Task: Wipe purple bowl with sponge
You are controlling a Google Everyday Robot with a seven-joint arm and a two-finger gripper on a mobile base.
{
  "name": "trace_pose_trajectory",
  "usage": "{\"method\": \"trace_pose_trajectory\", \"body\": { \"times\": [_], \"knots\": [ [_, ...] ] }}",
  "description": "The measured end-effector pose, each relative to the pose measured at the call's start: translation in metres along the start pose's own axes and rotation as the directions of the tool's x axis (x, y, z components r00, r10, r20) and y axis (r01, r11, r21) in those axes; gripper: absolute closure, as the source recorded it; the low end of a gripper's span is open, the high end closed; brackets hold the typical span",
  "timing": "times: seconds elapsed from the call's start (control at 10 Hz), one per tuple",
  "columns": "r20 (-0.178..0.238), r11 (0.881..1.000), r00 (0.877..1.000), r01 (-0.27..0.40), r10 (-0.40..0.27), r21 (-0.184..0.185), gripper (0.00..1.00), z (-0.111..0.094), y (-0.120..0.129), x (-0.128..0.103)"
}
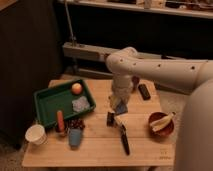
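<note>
Arm (160, 70): off-white, smooth rounded tube links, row of small dark dots along the long link. Gripper (119, 106) pale, right of green tray (52, 102).

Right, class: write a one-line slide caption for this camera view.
End effector, shut on nothing, hangs over the wooden table near the purple bowl.
</note>
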Motion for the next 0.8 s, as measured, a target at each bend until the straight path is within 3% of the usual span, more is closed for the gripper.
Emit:
{"method": "trace_pose_trajectory", "body": {
  "times": [0.3,0.5,0.8],
  "knots": [
    [0.001,0.989,0.989,-0.147,0.147,0.021,1.00,-0.004,-0.061,0.054],
    [0.004,0.968,0.969,-0.249,0.249,0.018,1.00,-0.002,-0.092,0.093],
    [0.005,0.910,0.910,-0.415,0.415,0.000,1.00,0.007,-0.134,0.157]
  ]
}}
